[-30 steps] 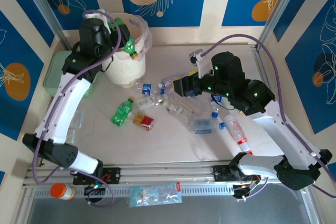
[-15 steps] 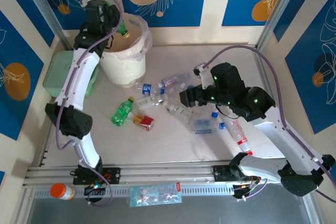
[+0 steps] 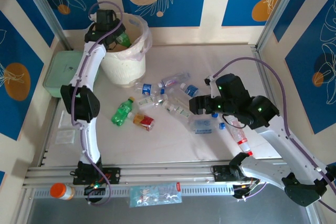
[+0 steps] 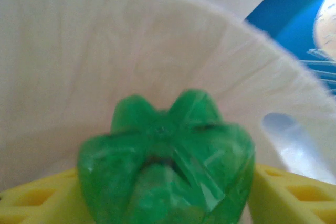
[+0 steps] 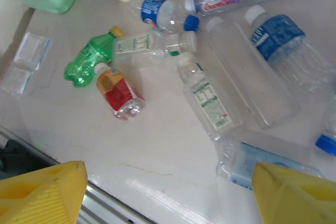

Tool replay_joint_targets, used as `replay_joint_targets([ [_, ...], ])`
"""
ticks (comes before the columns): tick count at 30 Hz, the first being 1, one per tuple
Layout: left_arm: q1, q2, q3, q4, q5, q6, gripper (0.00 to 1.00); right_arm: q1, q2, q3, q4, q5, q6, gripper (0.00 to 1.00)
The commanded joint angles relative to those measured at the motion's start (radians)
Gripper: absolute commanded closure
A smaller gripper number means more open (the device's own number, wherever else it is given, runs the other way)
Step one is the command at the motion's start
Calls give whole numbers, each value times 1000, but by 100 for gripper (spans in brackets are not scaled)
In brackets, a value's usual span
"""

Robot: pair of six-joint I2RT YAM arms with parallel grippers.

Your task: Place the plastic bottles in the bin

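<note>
A green bottle [image 4: 168, 156] is clamped by the left gripper [image 3: 113, 29] over the bin [image 3: 125, 71] at far left. The right gripper [image 5: 168, 182] is spread wide, empty, above plastic bottles [image 5: 207, 100] scattered at centre

The pale surface [image 3: 173, 145] carries the bin [image 3: 126, 69] at its far left, with a green box [image 3: 60, 74] just beside it. Clear bottles [image 3: 176, 109] lie scattered mid-surface, near a green bottle [image 3: 122, 113] and a red-labelled bottle [image 3: 144, 121]. Flat packets [image 3: 65, 132] lie by the left edge.
</note>
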Motion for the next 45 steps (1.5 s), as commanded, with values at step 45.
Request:
replay_joint_targets([
  [45,-287,-1051,-932,168,528,267,15,-176,-85,-27,155,-392,55,19],
])
